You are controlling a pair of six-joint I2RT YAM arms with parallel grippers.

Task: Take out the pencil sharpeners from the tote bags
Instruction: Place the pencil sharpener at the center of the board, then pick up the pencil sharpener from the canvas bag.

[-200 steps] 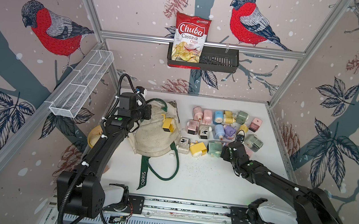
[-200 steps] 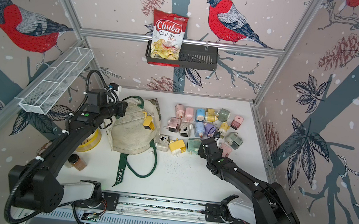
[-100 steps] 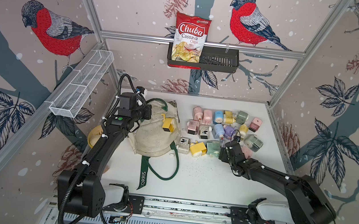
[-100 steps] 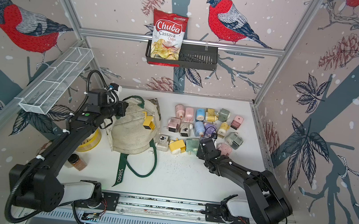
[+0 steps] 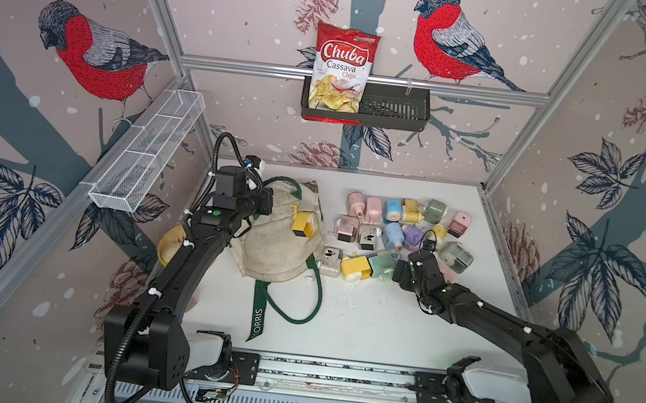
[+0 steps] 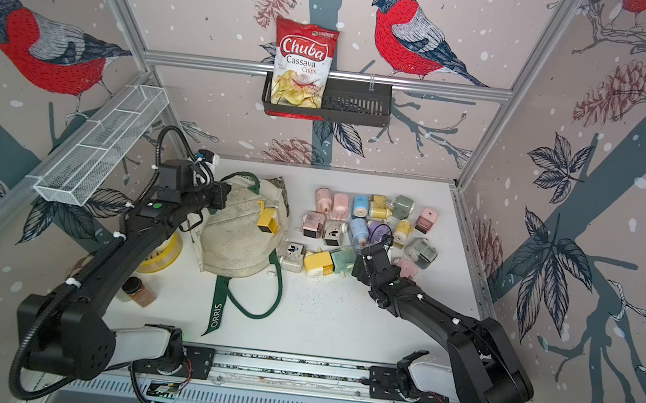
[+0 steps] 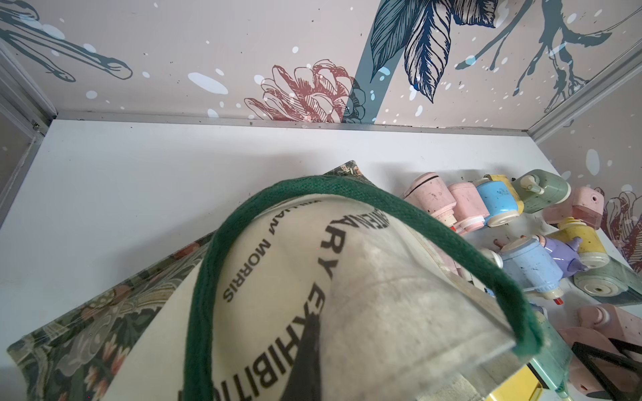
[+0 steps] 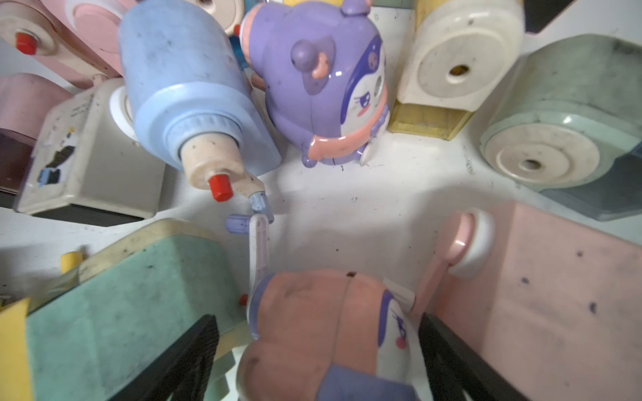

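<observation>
While the left gripper (image 5: 266,205) is closed on the canvas at the rim of the tote bag (image 5: 274,246), the bag lies slumped at about 9 o'clock on the white table (image 5: 360,328) in both top views. One of its green handles trails toward 6 o'clock. A yellow sharpener (image 5: 302,224) with a dark drawer rests on the canvas at the bag's 2 o'clock edge; whether it sits in the mouth cannot be told. The other pencil sharpeners (image 5: 392,234), pastel pink, blue, yellow, green, purple and cream, are clustered on the table toward 1 o'clock, clear of the bag.

The right gripper (image 8: 315,319) is low over the 5 o'clock side of that cluster with its jaws spread wide. In the right wrist view its black fingers (image 8: 187,357) flank a pink-and-purple sharpener (image 8: 312,312) standing on the table, with a gap visible on one side. A green sharpener (image 8: 121,305) and a pink sharpener (image 8: 538,295) lie just outside the fingers.

A chips bag (image 5: 342,67) stands in a black basket (image 5: 395,111) on the 12 o'clock wall.
</observation>
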